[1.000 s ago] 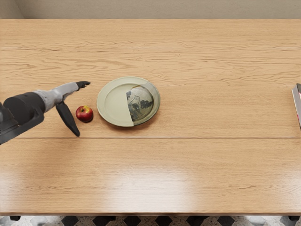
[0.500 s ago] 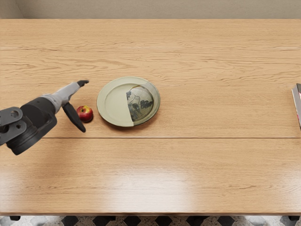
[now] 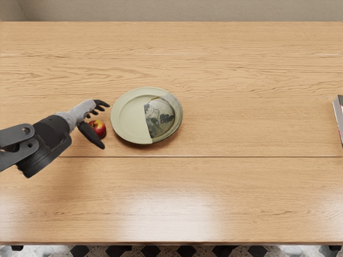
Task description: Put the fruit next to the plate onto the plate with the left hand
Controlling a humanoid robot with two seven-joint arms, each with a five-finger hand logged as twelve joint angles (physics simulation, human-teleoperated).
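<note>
Head view only, looking down at a slant on a light wooden table (image 3: 225, 187). Got a small red apple (image 3: 98, 127) sitting on the bare wood just left of a pale green plate (image 3: 126, 112). Close to the rim, but can't swear to touching or a hair apart. Beside the plate, not on it. Pretty much round from up here, so can't pick out any long axis or say which way it points. Can make out a yellowish blush on the upper side, but too small to find a stem.

Coming in from the left edge: the left arm, with a chunky dark forearm (image 3: 37, 144) low down, then a grey wrist leading to the left hand (image 3: 86, 114). Reads as wide open, with dark fingers (image 3: 101, 103) fanned out and slightly hooked above the apple, near the plate's left rim. Thumb (image 3: 92, 136) stretched down and right, below-left of the fruit. Brackets the apple between thumb and fingers without closing on it. Overlaps the apple's left edge with the thumb, but can't tell whether actually touching.

On to the plate: round, shallow, lying flat a bit left of the table's middle. Has a glossy domed patch (image 3: 159, 116) with a dark grey-green pattern over its right part, and plain pale green on the left. Can't tell what that patch is.

Also spotted a grey-and-red object (image 3: 338, 120) cut off by the right edge, well apart from everything else.
</note>
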